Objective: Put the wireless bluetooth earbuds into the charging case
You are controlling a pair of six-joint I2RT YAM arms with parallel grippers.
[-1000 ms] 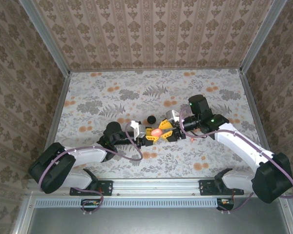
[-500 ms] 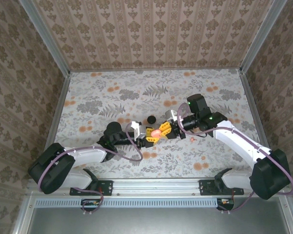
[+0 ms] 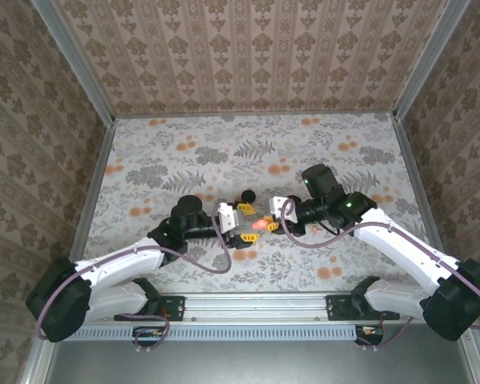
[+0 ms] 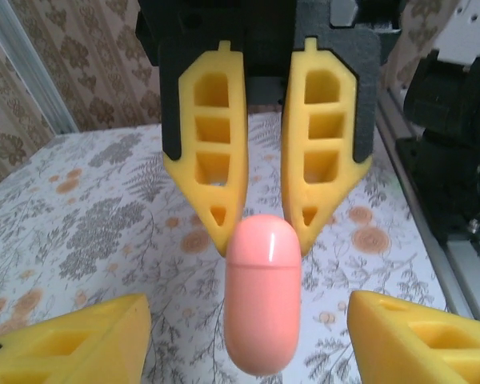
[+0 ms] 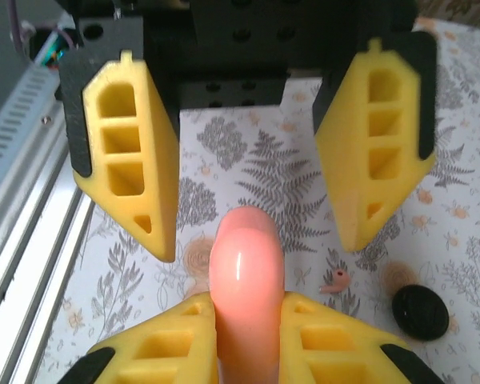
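The salmon-pink charging case (image 5: 246,268) is held above the table, its lid closed, with my right gripper (image 5: 248,312) shut on one end of it. My left gripper (image 4: 248,336) faces it from the other side, its yellow fingers (image 4: 80,336) standing open on either side of the case (image 4: 260,296) without touching it. From above, the case (image 3: 258,225) hangs between the left gripper (image 3: 245,224) and the right gripper (image 3: 270,223) at the table's middle. One tiny pink earbud (image 5: 336,280) lies on the table below, to the right of the case.
A flat black round disc (image 5: 420,310) lies on the flowered table near the earbud; from above, the disc (image 3: 246,194) sits just behind the two grippers. The aluminium rail (image 3: 256,304) runs along the near edge, and patterned walls enclose the other sides.
My left gripper has opened and let go of the case, and its arm has shifted. My right gripper has shut on the case and now carries it alone.
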